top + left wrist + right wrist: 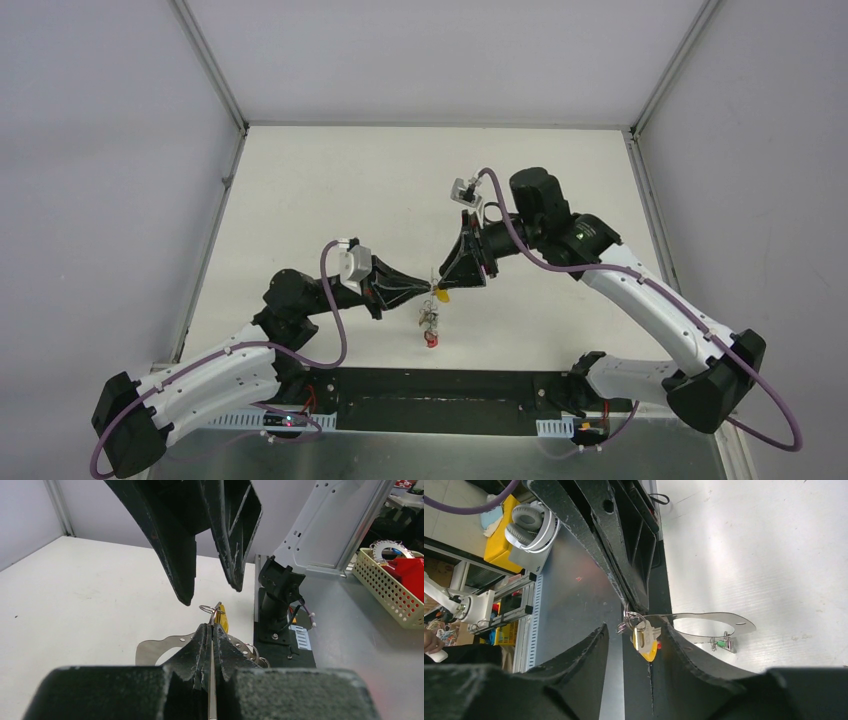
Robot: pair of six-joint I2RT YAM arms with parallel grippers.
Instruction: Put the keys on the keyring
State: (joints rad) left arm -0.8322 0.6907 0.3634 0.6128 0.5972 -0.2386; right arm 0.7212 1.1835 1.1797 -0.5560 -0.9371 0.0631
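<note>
My left gripper (425,287) (214,627) is shut on the edge of the keyring (160,647), a flat thin grey metal loop held above the table; it also shows in the right wrist view (716,616). A key with a yellow tag (645,642) (222,617) (441,295) hangs from small rings at the left gripper's tip. My right gripper (448,279) (634,627) is open, one finger on each side of the yellow-tagged key, not closed on it. A green-tagged key (724,644) hangs on the loop. More keys, one with a red tag (431,340), dangle below.
The black base plate (440,395) runs along the near table edge under the hanging keys. A cream basket (395,590) and headphones (531,522) lie off the table. Grey walls enclose the white table (330,180) on three sides.
</note>
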